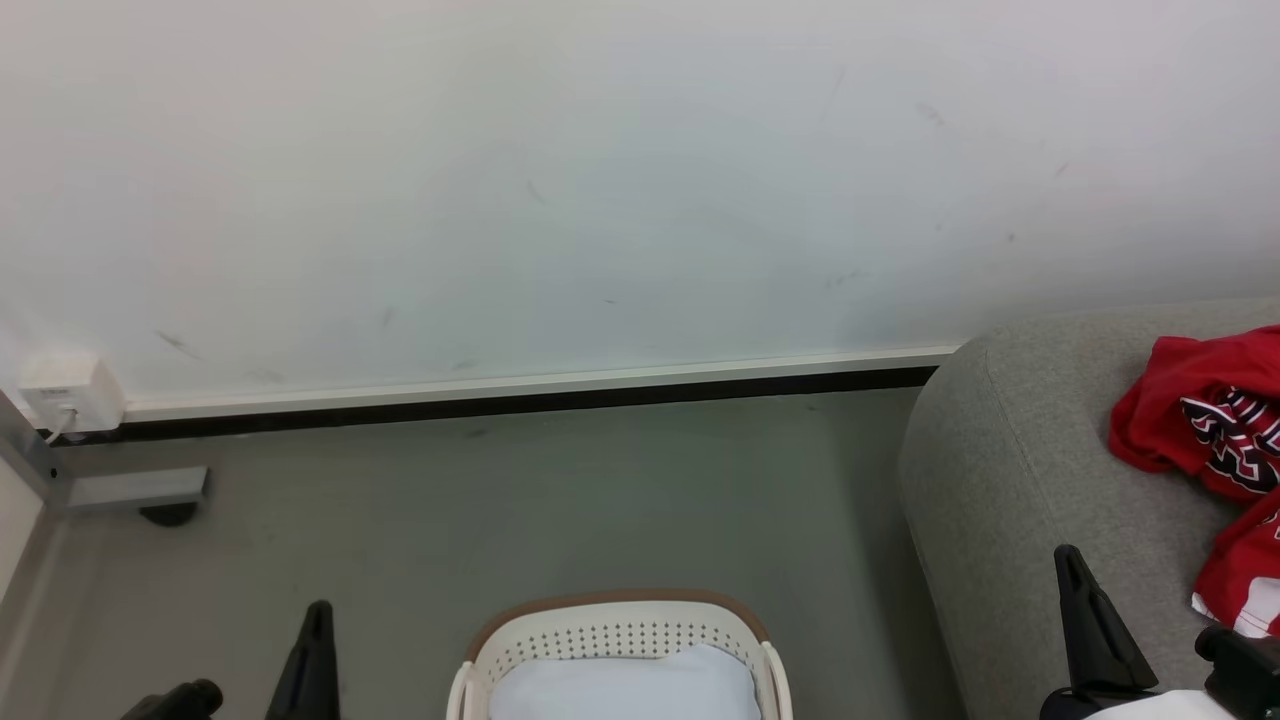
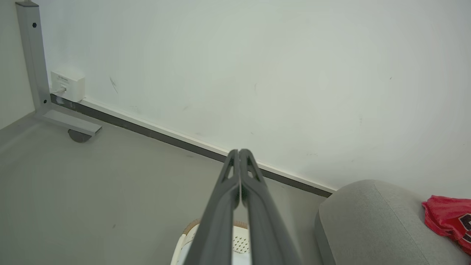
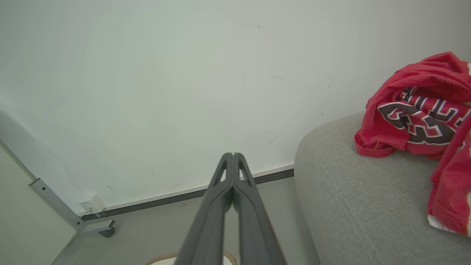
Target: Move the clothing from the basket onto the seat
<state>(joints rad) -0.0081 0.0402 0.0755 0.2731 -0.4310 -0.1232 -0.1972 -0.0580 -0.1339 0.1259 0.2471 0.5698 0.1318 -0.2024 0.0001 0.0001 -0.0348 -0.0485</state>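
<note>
Red clothing with black-and-white lettering lies bunched on the grey seat at the right; the wrist views show the clothing on the seat too. The cream basket with a brown rim stands on the floor at bottom centre, holding a pale blue-white pad. My left gripper is shut and empty, raised left of the basket. My right gripper is shut and empty, beside the seat's left edge. In the head view the left gripper and right gripper point upward.
A white wall with a dark skirting strip runs behind the grey floor. A white socket box and a grey metal frame foot with a caster stand at the far left.
</note>
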